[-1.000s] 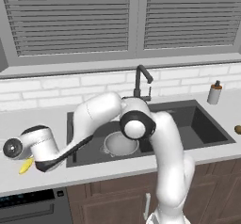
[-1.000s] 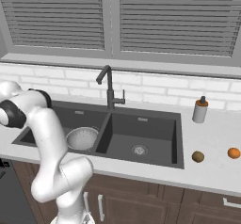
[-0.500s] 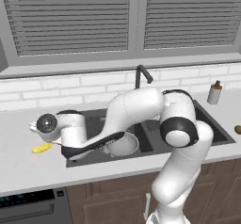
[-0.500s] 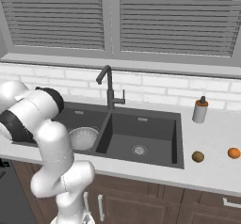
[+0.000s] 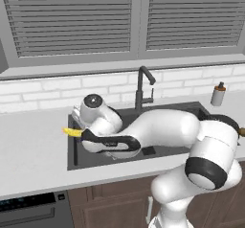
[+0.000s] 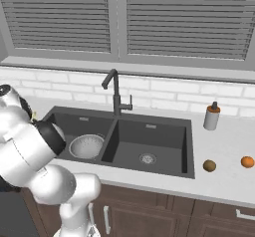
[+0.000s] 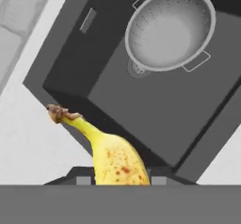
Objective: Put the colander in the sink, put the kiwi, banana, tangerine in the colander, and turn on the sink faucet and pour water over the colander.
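Dark two-finger gripper [image 7: 115, 183]: closed narrowly on a curved yellow banana with dark tips [image 7: 110, 157], held above the left rim of the dark grey double-basin sink [image 6: 164, 119]. Round shiny perforated metal colander [image 7: 170, 29]: seated in the left basin, empty. Small brown oval kiwi [image 6: 209, 166] and round orange tangerine [image 6: 247, 162]: on the right counter, just beside each other. Risk: release short of the colander would drop the banana onto the basin floor; the fruit's overhang could catch the rim.
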You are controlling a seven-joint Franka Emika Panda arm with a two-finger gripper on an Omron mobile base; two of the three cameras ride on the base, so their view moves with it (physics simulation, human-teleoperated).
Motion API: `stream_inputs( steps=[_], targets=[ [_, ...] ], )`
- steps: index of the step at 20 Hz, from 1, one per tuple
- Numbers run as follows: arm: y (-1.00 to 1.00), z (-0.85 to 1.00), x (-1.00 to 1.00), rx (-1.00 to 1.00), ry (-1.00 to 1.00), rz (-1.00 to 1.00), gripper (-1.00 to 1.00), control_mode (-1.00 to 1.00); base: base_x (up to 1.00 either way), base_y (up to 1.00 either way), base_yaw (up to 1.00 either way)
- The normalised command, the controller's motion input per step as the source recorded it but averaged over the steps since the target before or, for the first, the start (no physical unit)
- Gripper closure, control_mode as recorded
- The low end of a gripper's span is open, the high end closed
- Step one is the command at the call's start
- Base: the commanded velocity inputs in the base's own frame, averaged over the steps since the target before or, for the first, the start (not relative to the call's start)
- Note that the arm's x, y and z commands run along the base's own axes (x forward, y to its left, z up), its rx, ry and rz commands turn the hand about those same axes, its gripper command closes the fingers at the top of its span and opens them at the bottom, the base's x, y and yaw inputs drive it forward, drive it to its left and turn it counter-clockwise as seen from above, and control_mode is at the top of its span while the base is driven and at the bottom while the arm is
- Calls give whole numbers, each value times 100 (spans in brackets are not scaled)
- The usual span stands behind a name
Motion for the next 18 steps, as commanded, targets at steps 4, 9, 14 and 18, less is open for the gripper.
stream_inputs(
  steps=[4, 9, 14, 18],
  targets=[
    [-78, 45, 88, 9, 39, -22, 100, -100, 0, 0, 0],
    [-59, 33, 95, 3, 35, -10, 100, -100, 0, 0, 0],
    [-19, -18, 79, -12, 41, -19, 100, -100, 0, 0, 0],
    [3, -37, 65, -30, 37, -28, 100, -100, 0, 0, 0]
  ],
)
